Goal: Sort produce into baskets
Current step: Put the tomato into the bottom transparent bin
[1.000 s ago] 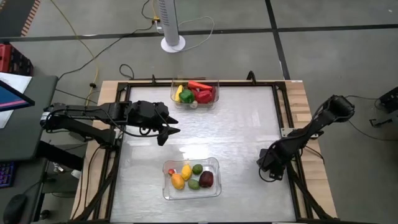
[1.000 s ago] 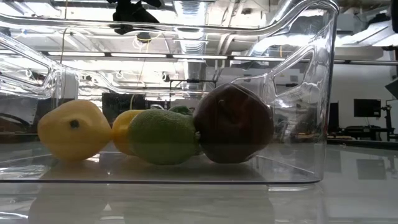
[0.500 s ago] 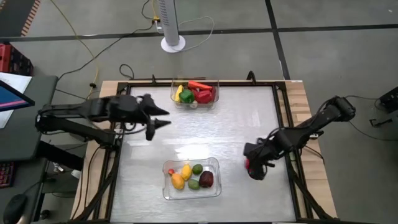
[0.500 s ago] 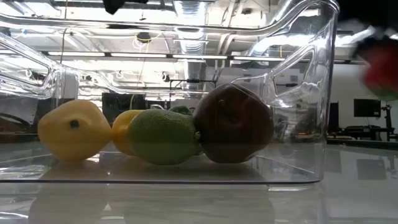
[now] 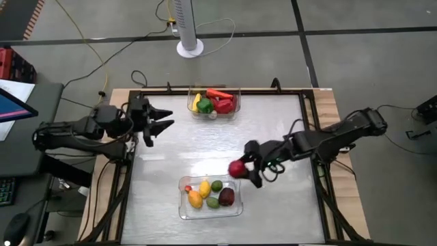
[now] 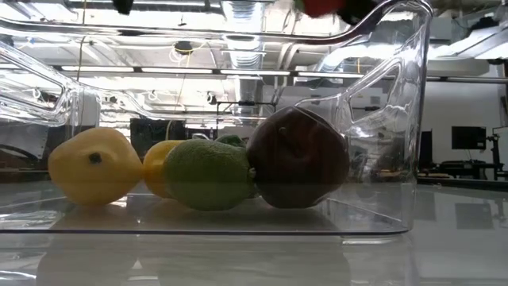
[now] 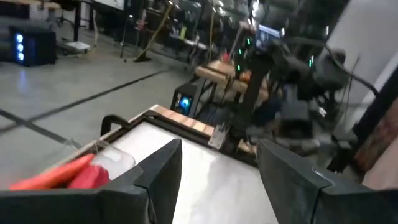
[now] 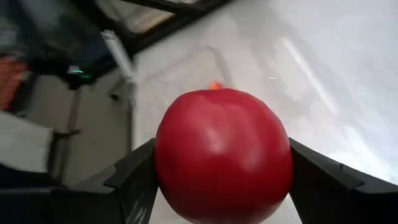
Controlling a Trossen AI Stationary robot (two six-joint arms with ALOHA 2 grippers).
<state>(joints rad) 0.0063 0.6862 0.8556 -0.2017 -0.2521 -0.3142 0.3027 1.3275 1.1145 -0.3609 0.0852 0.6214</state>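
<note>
Right gripper (image 5: 240,170) was clamped on a red apple (image 5: 236,169), fingers on both sides of it, clear in the right wrist view (image 8: 224,154). It hung just beside the upper right corner of the near basket (image 5: 237,179), apple not dropped in yet.

Near basket held fruit: a yellow lemon (image 6: 94,177), a lime (image 6: 208,174), a dark maroon apple (image 6: 298,157), plus an orange piece (image 5: 195,199) and a small red one (image 5: 188,188) in the high view. Far basket (image 5: 236,109) at the back edge held red peppers (image 5: 224,104), a green piece (image 5: 205,105), a yellow piece (image 5: 196,102) and a carrot (image 5: 218,93) lying on top.

Left gripper (image 5: 158,120) sat at the left edge of the table (image 5: 273,137), fingers spread, holding nothing.

Progress: no loose produce showed on the table top. By my read the red apple was the last piece, so the sort looked nearly done. Left to do: carry it over the near basket and let go. Can't rule out pieces hidden under the arms.
</note>
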